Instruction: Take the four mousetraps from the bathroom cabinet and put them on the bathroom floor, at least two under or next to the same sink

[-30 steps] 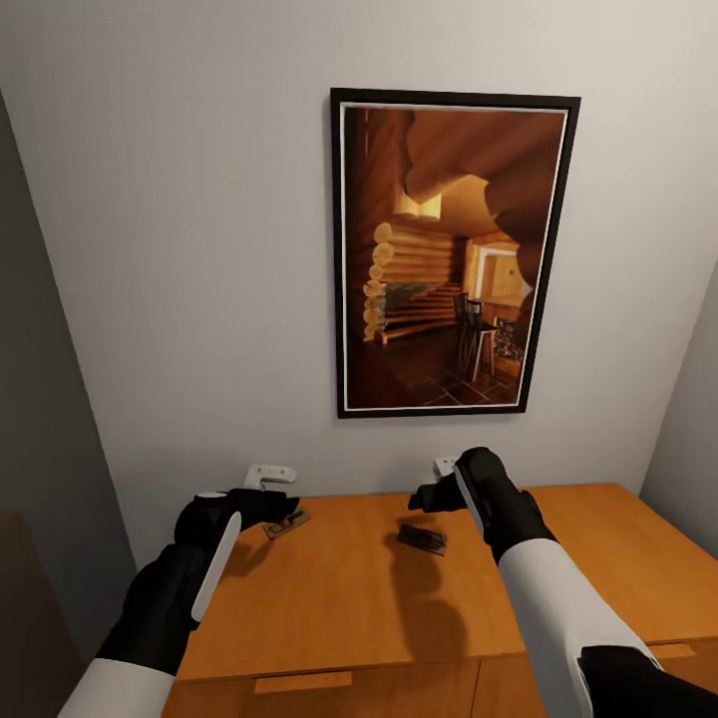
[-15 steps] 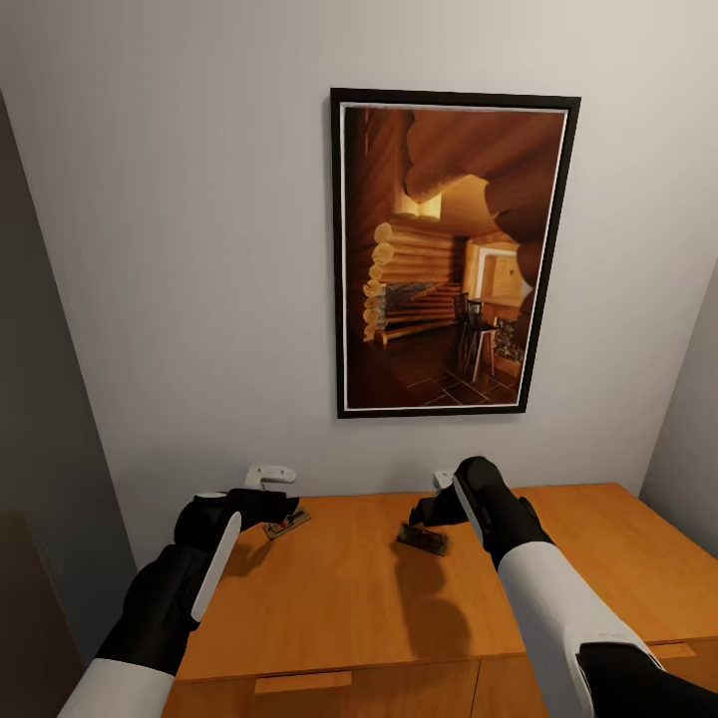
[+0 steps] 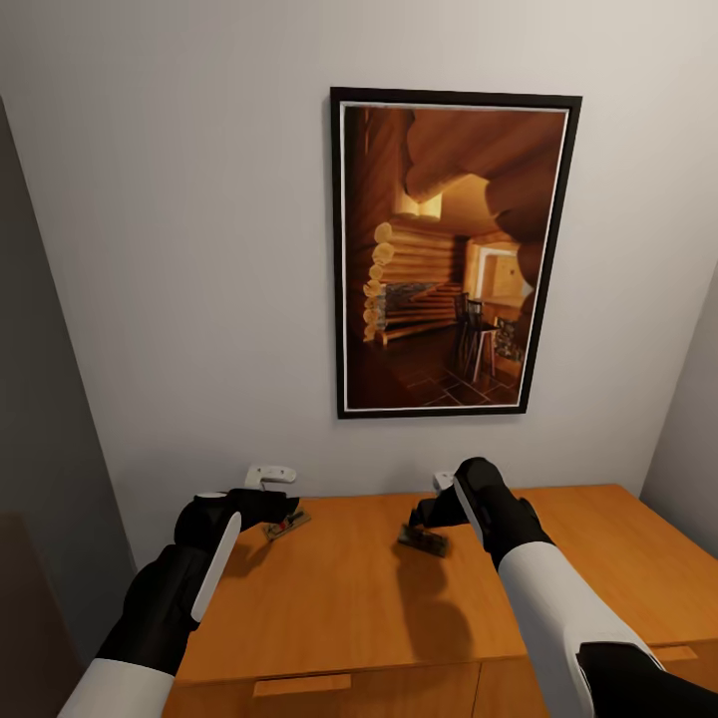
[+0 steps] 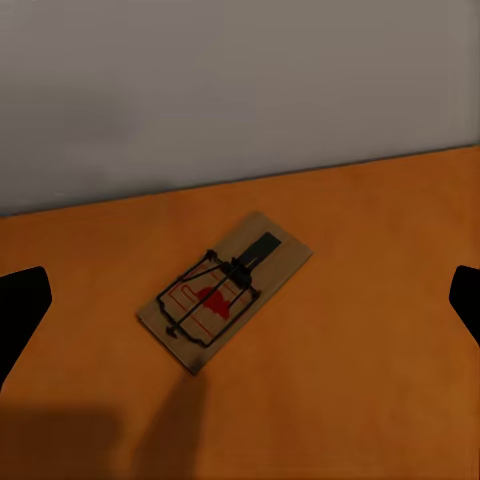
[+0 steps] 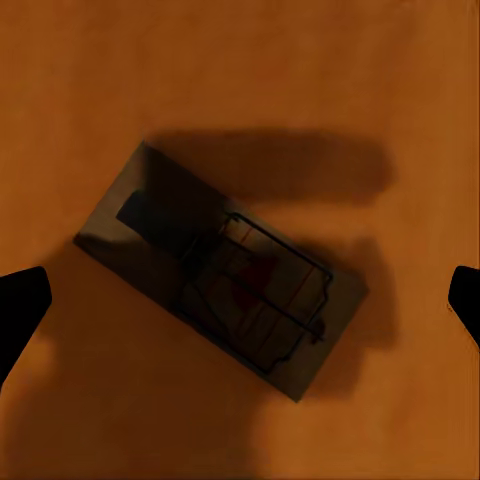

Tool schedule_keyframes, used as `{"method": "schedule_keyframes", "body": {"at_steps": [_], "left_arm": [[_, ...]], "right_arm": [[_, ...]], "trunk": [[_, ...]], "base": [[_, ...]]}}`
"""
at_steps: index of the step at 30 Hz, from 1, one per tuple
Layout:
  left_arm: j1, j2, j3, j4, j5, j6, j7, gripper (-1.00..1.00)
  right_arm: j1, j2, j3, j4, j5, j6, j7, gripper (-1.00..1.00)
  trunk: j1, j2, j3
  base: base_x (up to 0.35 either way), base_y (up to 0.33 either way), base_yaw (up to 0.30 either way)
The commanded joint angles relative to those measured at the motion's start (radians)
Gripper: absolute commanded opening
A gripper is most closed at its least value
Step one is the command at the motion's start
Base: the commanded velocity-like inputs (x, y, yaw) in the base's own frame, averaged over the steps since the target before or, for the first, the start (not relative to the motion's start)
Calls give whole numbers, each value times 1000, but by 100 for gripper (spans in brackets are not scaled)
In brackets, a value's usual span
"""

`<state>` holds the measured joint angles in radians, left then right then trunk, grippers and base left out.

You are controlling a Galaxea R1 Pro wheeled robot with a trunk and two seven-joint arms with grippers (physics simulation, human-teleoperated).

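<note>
Mousetraps sit lower centre on my cabinet top (image 3: 339, 588): left gripper (image 4: 240, 310) spread over one mousetrap (image 4: 224, 290), right gripper (image 5: 240, 305) spread above another mousetrap (image 5: 222, 268).

Black forearms (image 3: 165, 598), white sleeves, black fingertips (image 4: 20, 310)

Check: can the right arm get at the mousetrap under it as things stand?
Probably yes. The right end effector hangs open right over the mousetrap, which lies flat on the cabinet top between the spread fingertips, with nothing in the way. The flat slab may be hard to pinch.
</note>
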<state>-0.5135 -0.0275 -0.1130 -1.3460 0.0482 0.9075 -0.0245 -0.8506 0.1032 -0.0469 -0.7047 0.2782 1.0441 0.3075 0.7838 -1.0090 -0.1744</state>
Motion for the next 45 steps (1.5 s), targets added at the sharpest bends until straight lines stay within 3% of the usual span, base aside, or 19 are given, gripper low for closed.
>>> {"method": "schedule_keyframes", "body": {"at_steps": [1, 12, 34, 45], "left_arm": [[-1, 0, 0, -1, 4, 4, 1, 100], [-1, 0, -1, -1, 4, 3, 0, 100], [-1, 0, -1, -1, 4, 4, 0, 100], [-1, 0, -1, -1, 4, 4, 0, 100]], "right_arm": [[-1, 1, -5, -2, 10, 3, 8, 100], [-1, 1, -5, -5, 10, 3, 8, 100], [-1, 7, 0, 10, 7, 3, 7, 100], [-1, 12, 1, 74, 9, 3, 8, 100]], "trunk": [[0, -1, -2], [0, -1, -2], [0, -1, -2], [0, -1, -2]], "base": [[121, 0, 0], [150, 0, 0], [12, 0, 0], [0, 0, 0]]}}
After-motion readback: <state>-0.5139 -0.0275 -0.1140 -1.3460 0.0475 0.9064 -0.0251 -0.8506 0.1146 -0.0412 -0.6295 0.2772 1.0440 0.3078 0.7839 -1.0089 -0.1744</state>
